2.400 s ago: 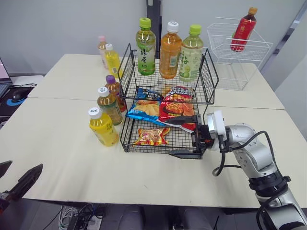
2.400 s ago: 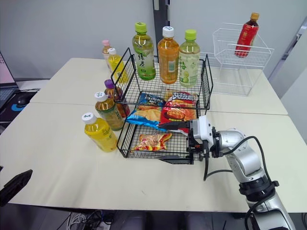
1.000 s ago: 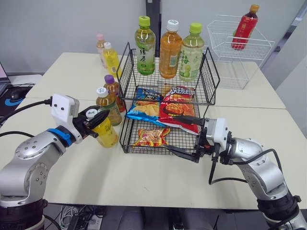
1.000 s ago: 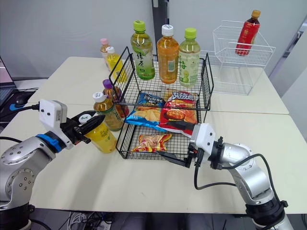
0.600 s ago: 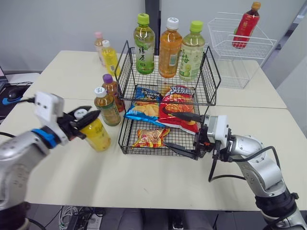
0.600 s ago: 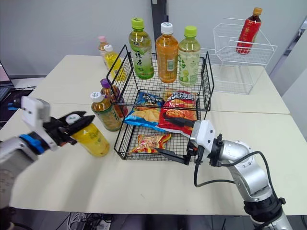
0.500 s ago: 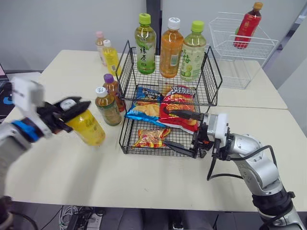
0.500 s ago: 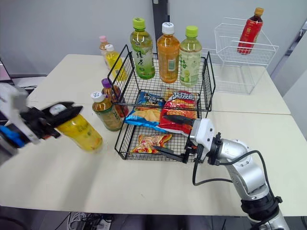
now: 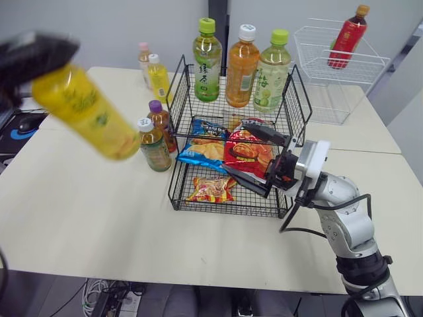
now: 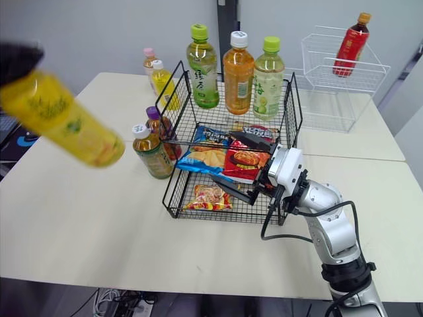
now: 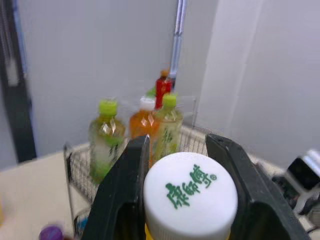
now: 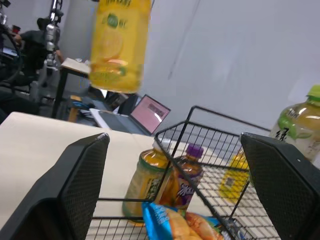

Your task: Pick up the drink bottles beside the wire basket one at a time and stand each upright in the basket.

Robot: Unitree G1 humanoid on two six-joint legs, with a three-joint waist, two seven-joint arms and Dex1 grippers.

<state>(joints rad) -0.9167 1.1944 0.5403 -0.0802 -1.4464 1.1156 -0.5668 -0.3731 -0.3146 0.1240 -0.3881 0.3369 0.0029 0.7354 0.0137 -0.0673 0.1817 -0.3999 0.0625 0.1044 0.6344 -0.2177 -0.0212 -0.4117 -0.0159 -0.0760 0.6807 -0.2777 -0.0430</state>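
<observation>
right arm (image 9: 346, 210) silver | cable (image 9: 291, 214) black | wrist block (image 9: 312, 159) white | claw (image 9: 233, 145) black

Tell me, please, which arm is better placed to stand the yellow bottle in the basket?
Left. The left hand holds the yellow bottle by the cap, raised above the table left of the basket. The right hand is open and empty, raised by the basket's upper shelf.

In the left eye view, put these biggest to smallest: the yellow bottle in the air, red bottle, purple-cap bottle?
1. yellow bottle, though it is nearest the camera.
2. red bottle and purple-cap bottle look about alike; the red one stands farther away.
</observation>
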